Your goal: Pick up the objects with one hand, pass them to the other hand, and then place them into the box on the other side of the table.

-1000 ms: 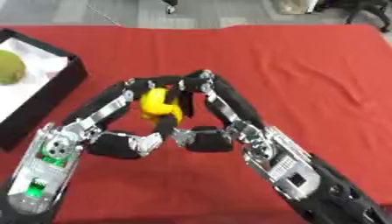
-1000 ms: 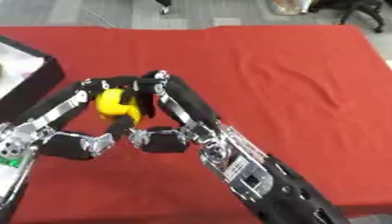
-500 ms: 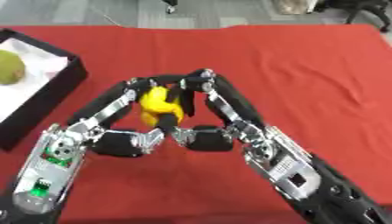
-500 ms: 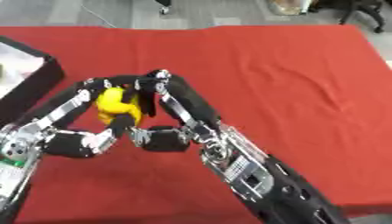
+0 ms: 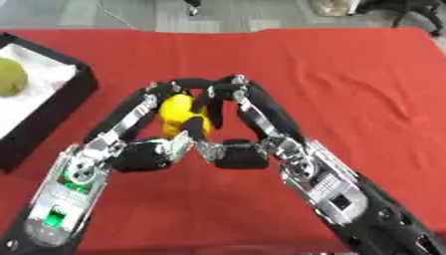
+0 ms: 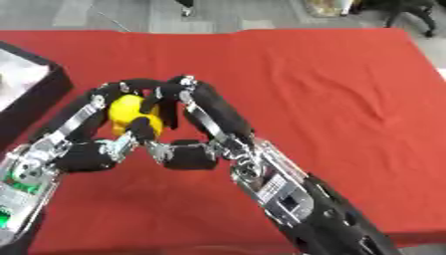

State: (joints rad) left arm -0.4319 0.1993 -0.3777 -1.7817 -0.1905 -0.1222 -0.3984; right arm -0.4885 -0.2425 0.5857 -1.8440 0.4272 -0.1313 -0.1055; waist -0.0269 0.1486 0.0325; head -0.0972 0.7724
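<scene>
Handover mid-counter, left hand closed its fingers since a second ago.
Both your robot hands, left robot hand [image 5: 144, 149] and right robot hand [image 5: 248, 144], are clamped on the yellow object [image 5: 178, 114] (box [image 5: 65, 94] far left).

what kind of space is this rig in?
Probably a lab or office demo area: a table under a red cloth, grey floor beyond it with what look like chair bases, and a black box set up as a bin.

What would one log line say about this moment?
phase: handover | yellow object between left hand and right hand, fingers of both curled round it | black box at left, green round fruit inside
</scene>
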